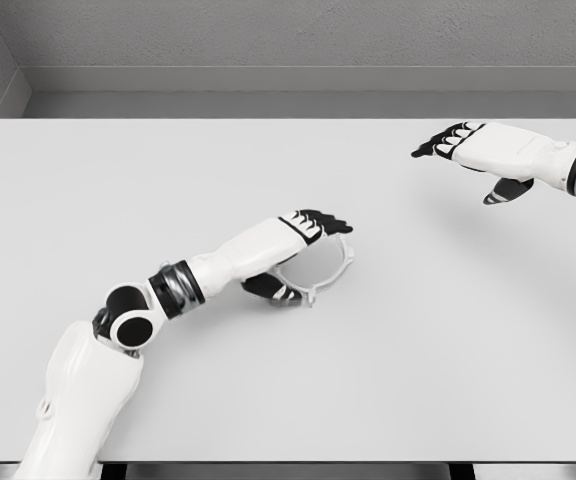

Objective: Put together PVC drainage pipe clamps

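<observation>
Fingers [330,222] of the left hand [303,232] reach forward, black and close together, over the top of the clamp [330,272]; the thumb [268,289] curls underneath at the clamp's near side. We read this as a loose hold on the clamp, though we cannot tell how firmly it is gripped, since the hand hides the contact.

We place the clamp just right of the frame's centre, lying on the table [448,350]. It is a thin white ring-shaped piece, with its right arc showing beyond the fingertips and a small lug at its lower edge. Its left part is hidden by the hand.

Left arm [118,330] comes in from the lower left corner, bent at the elbow, forearm running up and right to the clamp.

Right hand [473,145] sits in the upper right of the frame, well apart from the clamp, above the table. Its fingers point left, extended and relaxed, thumb hanging down, holding nothing.
</observation>
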Robot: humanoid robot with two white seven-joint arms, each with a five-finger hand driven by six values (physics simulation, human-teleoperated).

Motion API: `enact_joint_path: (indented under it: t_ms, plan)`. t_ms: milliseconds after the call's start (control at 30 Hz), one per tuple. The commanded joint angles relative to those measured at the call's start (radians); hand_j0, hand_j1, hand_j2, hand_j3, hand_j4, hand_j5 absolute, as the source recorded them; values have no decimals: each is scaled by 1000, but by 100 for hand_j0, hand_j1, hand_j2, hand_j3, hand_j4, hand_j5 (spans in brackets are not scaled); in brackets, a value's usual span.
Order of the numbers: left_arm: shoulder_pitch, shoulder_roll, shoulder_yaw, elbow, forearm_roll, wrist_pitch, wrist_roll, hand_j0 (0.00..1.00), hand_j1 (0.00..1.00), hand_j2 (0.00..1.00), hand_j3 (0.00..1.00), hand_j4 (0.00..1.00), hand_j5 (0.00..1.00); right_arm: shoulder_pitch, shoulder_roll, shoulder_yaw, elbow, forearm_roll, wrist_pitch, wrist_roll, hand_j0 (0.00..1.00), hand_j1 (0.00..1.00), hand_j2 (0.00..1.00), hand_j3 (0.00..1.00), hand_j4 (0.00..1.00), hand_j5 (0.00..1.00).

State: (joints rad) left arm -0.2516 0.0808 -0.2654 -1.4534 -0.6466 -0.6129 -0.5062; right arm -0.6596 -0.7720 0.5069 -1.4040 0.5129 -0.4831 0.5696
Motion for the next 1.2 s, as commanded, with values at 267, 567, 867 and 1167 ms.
enact_joint_path:
  t_ms: [267, 567, 867, 1167]
  plan:
    - [-8, -4, -1, 22, 7, 2, 2, 100, 100, 100, 100, 100, 100, 0, -1, -1, 3, -4, 1, 1, 100, 100, 100, 100, 100, 100]
    - [-18, -4, 0, 25, 7, 2, 0, 100, 100, 100, 100, 100, 100, 2, -1, -1, 3, -4, 1, 3, 100, 100, 100, 100, 100, 100]
    - [-15, -4, -1, 27, 8, 2, 0, 100, 100, 100, 100, 100, 100, 0, -10, -2, 11, -4, 3, 3, 100, 100, 100, 100, 100, 100]
    - [-5, -4, -3, 30, 8, 2, 2, 100, 100, 100, 100, 100, 100, -3, -10, -4, 22, -2, 3, 3, 100, 100, 100, 100, 100, 100]
